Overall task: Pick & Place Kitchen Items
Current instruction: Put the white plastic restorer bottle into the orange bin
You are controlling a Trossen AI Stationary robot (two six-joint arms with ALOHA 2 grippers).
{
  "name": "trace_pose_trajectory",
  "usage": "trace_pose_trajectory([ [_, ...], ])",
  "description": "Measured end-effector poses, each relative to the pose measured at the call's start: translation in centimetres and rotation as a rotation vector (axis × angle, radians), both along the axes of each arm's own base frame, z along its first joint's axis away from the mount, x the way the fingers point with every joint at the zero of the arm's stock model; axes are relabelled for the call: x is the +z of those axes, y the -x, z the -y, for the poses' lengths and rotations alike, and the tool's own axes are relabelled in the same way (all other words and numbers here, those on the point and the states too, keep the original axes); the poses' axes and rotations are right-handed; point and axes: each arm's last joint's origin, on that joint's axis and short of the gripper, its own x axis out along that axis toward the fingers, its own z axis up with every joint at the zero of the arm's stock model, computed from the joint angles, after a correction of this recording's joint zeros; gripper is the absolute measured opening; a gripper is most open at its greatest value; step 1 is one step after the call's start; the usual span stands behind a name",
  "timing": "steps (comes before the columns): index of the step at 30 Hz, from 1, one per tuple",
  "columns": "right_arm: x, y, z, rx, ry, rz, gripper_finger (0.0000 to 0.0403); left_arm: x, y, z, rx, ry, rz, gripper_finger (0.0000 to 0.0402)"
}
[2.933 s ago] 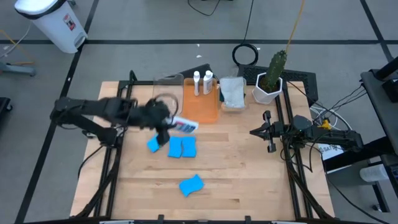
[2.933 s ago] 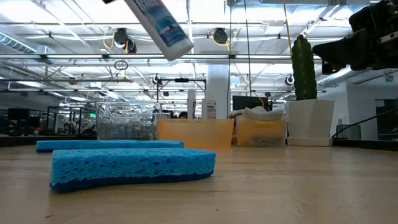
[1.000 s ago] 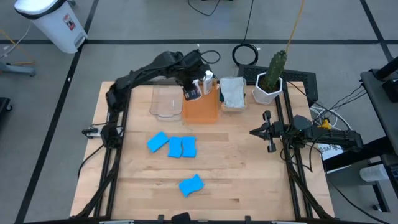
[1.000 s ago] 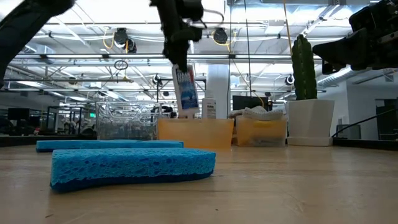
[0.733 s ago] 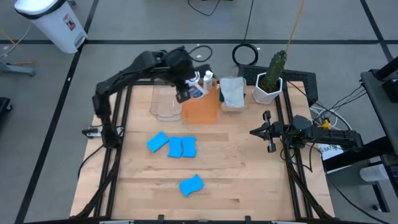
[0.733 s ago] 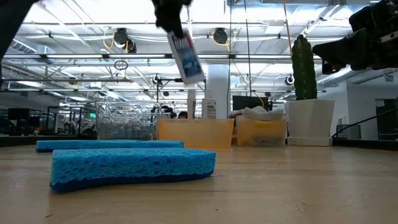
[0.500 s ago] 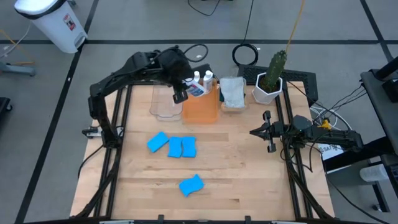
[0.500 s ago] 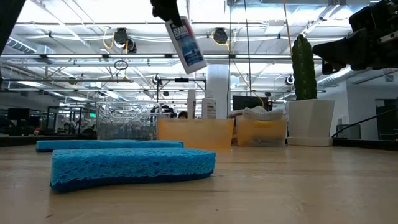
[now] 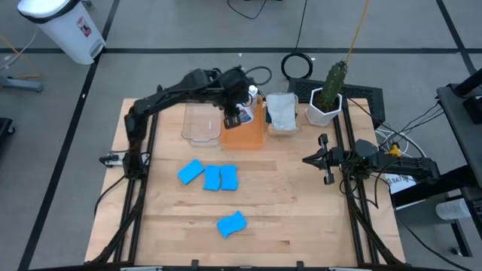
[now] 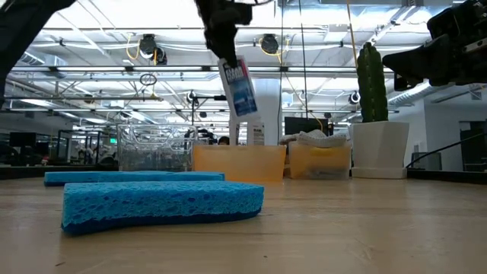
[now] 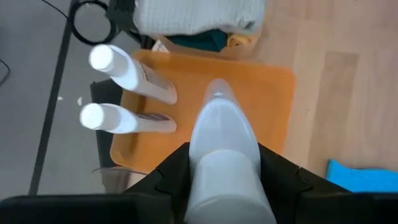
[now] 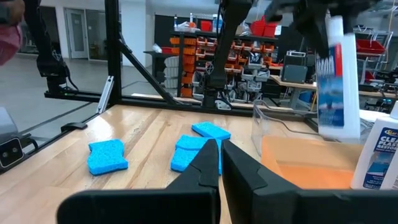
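The dark left arm reaches across the far side of the wooden table (image 9: 301, 226), and its left gripper (image 9: 231, 114) pinches a small white bottle with a blue label (image 10: 239, 87), holding it up in the air, tilted, over the flat orange bin (image 9: 252, 134). Two more small white bottles (image 11: 127, 93) stand in that bin. The right gripper (image 9: 325, 160) waits at the right edge of the table, its fingers pressed together on nothing.

Bright, even overhead light; the held bottle (image 11: 225, 163) looms blurred.
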Motion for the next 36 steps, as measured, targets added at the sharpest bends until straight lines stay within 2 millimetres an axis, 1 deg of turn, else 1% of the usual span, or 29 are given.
trace_pose_trajectory([
  [2, 0.0, 0.0, 0.0, 0.000, 0.000, 0.000, 0.0000, -0.8, -0.5, -0.4, 0.005, 0.007, -0.021, 0.0138],
  [9, 0.0, 0.0, 0.0, 0.000, 0.000, 0.000, 0.0000, -2.8, -1.3, -2.2, 0.038, 0.006, -0.067, 0.0138],
  [18, 0.0, 0.0, 0.0, 0.000, 0.000, 0.000, 0.0000, -4.1, -1.8, -4.3, 0.063, -0.002, -0.061, 0.0139],
  [23, 0.0, 0.0, 0.0, 0.000, 0.000, 0.000, 0.0000, -4.6, -1.9, -4.7, 0.053, -0.003, -0.071, 0.0142],
  [28, 0.0, 0.0, 0.0, 0.000, 0.000, 0.000, 0.0000, -5.4, -2.3, -5.1, 0.054, 0.015, -0.080, 0.0139],
  [34, 0.0, 0.0, 0.0, 0.000, 0.000, 0.000, 0.0000, -7.0, -2.9, -5.8, 0.058, 0.034, -0.101, 0.0139],
  [36, 0.0, 0.0, 0.0, 0.000, 0.000, 0.000, 0.0000, -7.1, -3.0, -5.8, 0.058, 0.035, -0.101, 0.0139],
])
